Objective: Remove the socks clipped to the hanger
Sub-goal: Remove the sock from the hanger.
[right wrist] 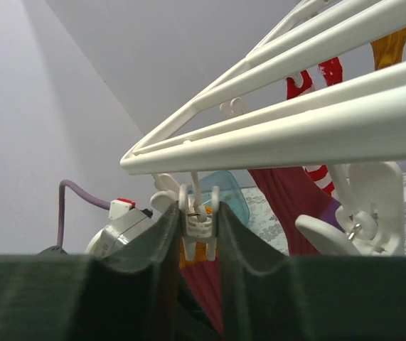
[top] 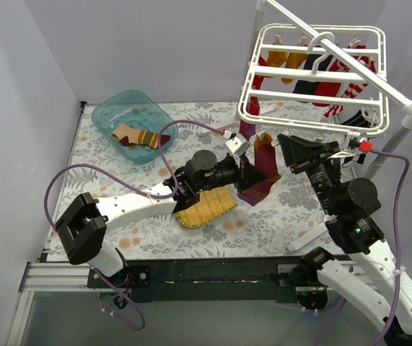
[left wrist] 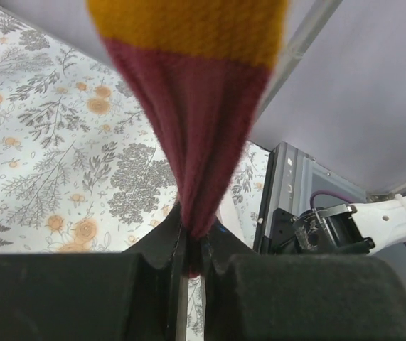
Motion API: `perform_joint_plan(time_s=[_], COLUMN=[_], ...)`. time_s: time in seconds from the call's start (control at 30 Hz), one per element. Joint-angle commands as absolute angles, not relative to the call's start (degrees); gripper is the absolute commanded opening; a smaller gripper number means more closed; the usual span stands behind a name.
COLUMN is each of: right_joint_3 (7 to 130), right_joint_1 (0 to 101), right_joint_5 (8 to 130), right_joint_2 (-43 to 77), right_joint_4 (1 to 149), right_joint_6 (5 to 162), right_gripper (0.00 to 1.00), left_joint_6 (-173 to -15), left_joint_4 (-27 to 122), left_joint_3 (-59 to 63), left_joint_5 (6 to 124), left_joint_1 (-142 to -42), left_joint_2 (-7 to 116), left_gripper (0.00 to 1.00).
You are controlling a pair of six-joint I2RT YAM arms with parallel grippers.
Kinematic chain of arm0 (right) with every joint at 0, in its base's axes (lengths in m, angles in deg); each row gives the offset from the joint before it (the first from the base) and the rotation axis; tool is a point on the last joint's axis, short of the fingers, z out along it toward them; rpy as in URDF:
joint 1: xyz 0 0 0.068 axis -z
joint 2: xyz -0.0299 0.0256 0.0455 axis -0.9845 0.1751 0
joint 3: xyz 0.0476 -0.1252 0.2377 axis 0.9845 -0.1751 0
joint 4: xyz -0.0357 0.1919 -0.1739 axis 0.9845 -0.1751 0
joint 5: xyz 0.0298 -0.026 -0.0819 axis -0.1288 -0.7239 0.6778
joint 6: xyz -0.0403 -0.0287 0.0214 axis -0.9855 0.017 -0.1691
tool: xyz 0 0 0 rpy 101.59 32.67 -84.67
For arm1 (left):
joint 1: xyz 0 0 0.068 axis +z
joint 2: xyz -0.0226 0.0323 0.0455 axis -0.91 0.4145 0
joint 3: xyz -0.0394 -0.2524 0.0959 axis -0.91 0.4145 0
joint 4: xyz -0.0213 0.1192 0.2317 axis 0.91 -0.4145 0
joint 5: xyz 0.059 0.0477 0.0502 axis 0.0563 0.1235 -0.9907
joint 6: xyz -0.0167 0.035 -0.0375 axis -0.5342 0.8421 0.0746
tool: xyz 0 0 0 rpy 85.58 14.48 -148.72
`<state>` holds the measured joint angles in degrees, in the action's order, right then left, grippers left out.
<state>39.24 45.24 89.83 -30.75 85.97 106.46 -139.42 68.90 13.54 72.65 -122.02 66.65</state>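
Left tool (left wrist: 188, 259) is clenched on the lower end of a maroon sock with mustard band (left wrist: 199, 142), and the fabric is bunched into a narrow fold between the pads. In the top view this sock hangs at the near left corner of the hanger (right wrist: 309, 124), above the desk (top: 278, 216).

Right tool (right wrist: 200, 238) is opening just short of a small white clip (right wrist: 199, 222) under the hanger's near rail, with nothing held between the pads. This looks like the clip holding that sock, though the bite on the cloth is hidden.

Handling:
- The sock is light, limp knit that stretches before it slides, so grip it low on the body.
- The clip is hard, smooth plastic on a swinging link. Squeeze its upper tabs, not its mouth.
- The hanger dangles from a hook and will likely sway under a hard pull.

Other socks (top: 293, 59) are clipped along the far side. One striped sock (top: 137, 135) lies in the blue tub (top: 112, 108).
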Motion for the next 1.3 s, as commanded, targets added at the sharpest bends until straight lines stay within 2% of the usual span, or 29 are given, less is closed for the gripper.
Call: perform_joint_plan(time_s=[0.0,0.03,0.13,0.23,0.53,0.83,1.13,1.2,1.27], right_joint_3=[39.7,39.3,37.8,36.5,30.4,15.7,11.3,11.1,11.2], right_joint_1=[45.1,45.1,45.1,45.1,45.1,45.1,45.1,45.1,45.1], right_joint_5=[88.8,88.5,87.6,86.8,87.9,86.7,82.0,80.8,80.6], right_joint_2=[-31.9,-32.3,-34.3,-36.5,-44.8,-56.5,-54.2,-53.2,-51.9], right_joint_4=[84.5,84.3,82.8,80.9,72.7,73.6,78.6,79.7,80.2], right_joint_6=[105.8,105.7,106.1,107.2,107.5,106.5,105.0,104.7,104.5], right_gripper=[0.39,0.48,0.6,0.66,0.73,0.81,0.83,0.89,0.89], left_joint_6=[-139.7,-139.8,-140.6,-141.7,-143.3,-143.0,-143.5,-143.9,-144.5], left_joint_4=[71.3,70.8,68.5,67.1,64.6,63.7,63.6,63.8,64.2], left_joint_3=[14.7,14.5,13.5,12.9,10.5,9.1,7.5,7.2,7.1], left_joint_5=[68.0,67.4,65.9,64.3,63.2,63.5,64.9,65.4,66.1], left_joint_1=[-124.7,-125.2,-126.1,-126.6,-126.9,-126.9,-127.1,-127.1,-127.1], left_joint_2=[61.8,61.4,60.9,60.9,61.7,62.6,64.1,64.7,65.0], left_gripper=[0.0,0.0,0.0,0.0,0.0,0.0,0.0,0.0,0.0])
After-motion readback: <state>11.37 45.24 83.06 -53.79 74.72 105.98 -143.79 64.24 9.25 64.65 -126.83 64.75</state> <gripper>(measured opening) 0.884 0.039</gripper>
